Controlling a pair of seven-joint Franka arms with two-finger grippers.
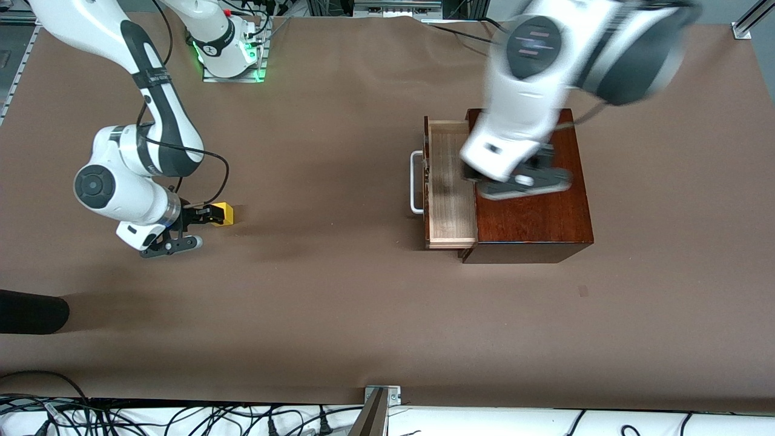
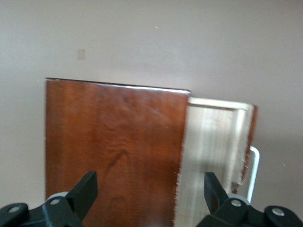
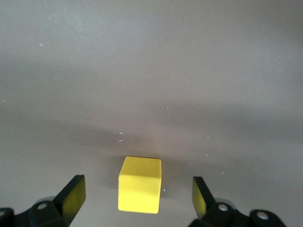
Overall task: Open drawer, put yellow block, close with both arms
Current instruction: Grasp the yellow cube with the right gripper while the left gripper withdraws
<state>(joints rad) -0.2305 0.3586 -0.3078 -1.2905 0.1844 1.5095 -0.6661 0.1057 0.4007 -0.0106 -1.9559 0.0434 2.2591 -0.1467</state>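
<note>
The yellow block (image 1: 224,213) sits on the brown table toward the right arm's end. My right gripper (image 1: 212,215) is above the block, open, not yet down around it; in the right wrist view the block (image 3: 140,190) lies between the open fingers (image 3: 75,195) of that gripper (image 3: 137,190), untouched. The drawer (image 1: 451,194) of the reddish-brown box (image 1: 533,212) is pulled out, showing pale wood and its white handle (image 1: 415,181). My left gripper (image 1: 473,175) is open and empty above the box top (image 2: 113,142) and the drawer (image 2: 213,151).
A black object (image 1: 30,310) lies near the front edge at the right arm's end. Cables run along the front edge, with a metal bracket (image 1: 381,395) at its middle. Bare brown table lies between block and drawer.
</note>
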